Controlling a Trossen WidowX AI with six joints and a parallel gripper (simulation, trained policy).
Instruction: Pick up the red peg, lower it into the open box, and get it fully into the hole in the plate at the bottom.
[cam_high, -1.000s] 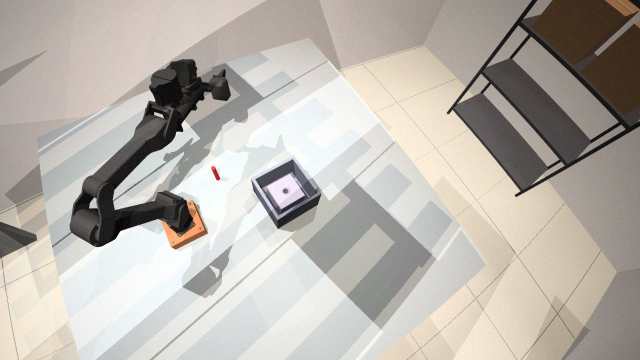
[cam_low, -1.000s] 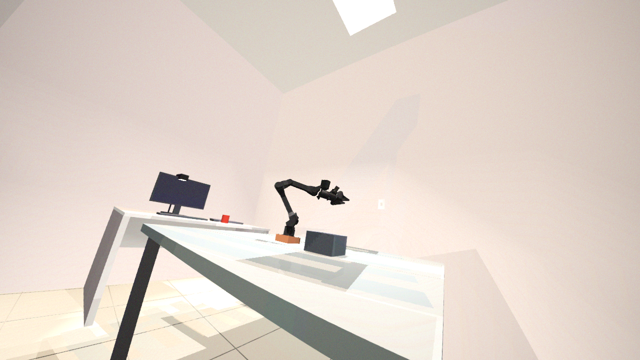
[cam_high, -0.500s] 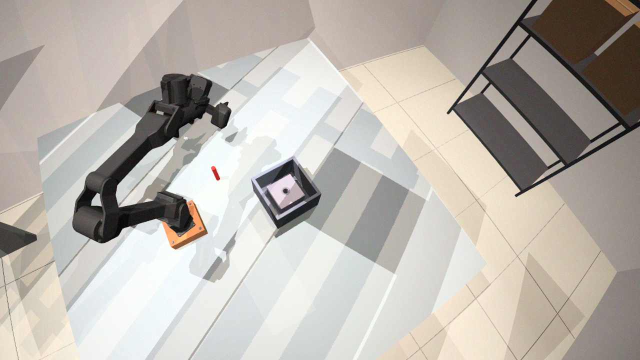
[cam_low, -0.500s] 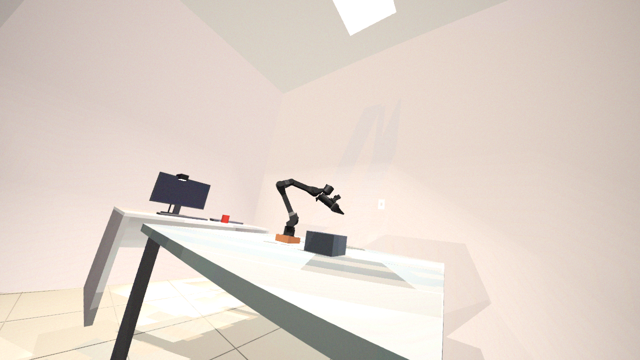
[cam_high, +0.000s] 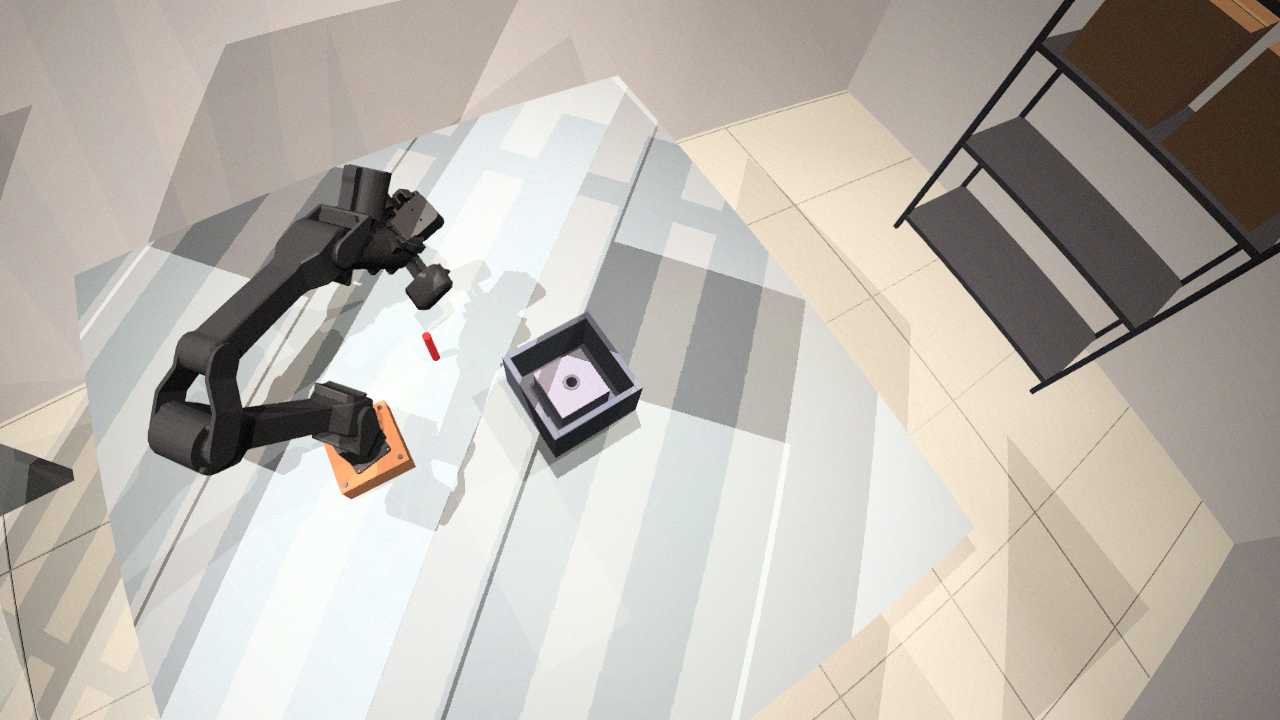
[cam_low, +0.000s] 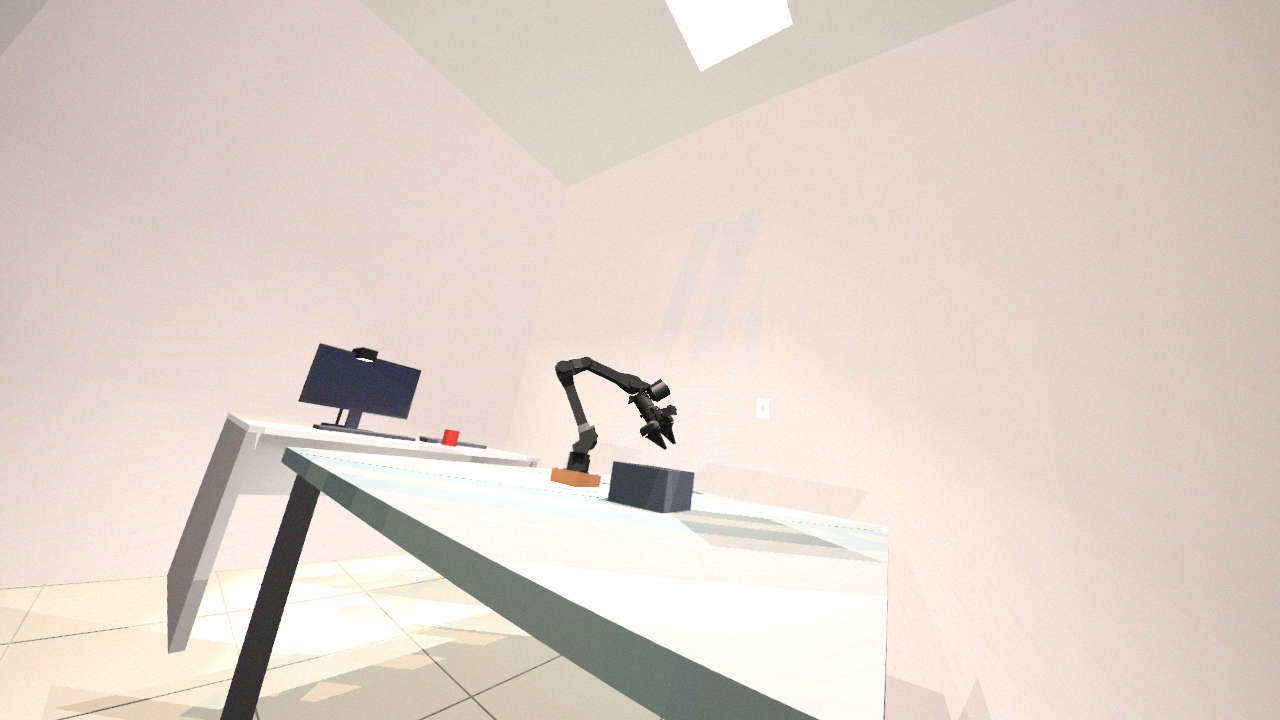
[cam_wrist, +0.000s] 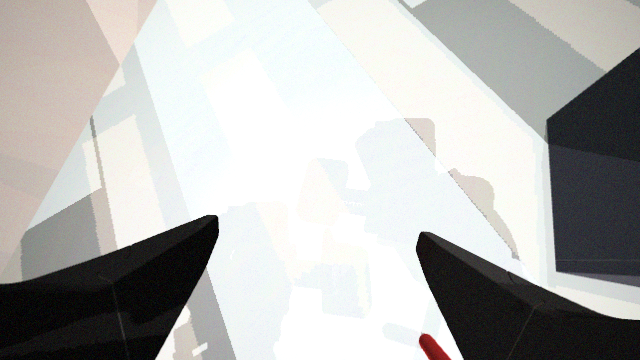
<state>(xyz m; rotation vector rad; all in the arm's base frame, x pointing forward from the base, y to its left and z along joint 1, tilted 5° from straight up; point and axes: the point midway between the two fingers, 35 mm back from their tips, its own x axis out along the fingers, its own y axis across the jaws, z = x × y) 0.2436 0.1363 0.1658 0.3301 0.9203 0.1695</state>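
As we look past the gripper (cam_high: 429, 256) (cam_low: 668, 444) (cam_wrist: 318, 230), its fingers stand wide apart above the table (cam_high: 707, 546) (cam_low: 716, 617) (cam_wrist: 260, 125), nothing between them. We find the peg (cam_high: 431, 347) (cam_wrist: 434, 348) on the tabletop, outside the box and apart from it, seemingly upright; the wrist view cuts it off. We note the box (cam_high: 593, 433) (cam_low: 650, 487) (cam_wrist: 595, 210) open-topped, its pale plate (cam_high: 588, 396) inside, the hole unfilled. Farther off, we see a monitor (cam_low: 358, 383) and a red cup (cam_low: 450, 437) on a desk (cam_low: 205, 523).

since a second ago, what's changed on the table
The fingers have swung downward and come closer to the red peg; nothing was taken hold of or let go. The peg, the open box and the orange base stayed put.
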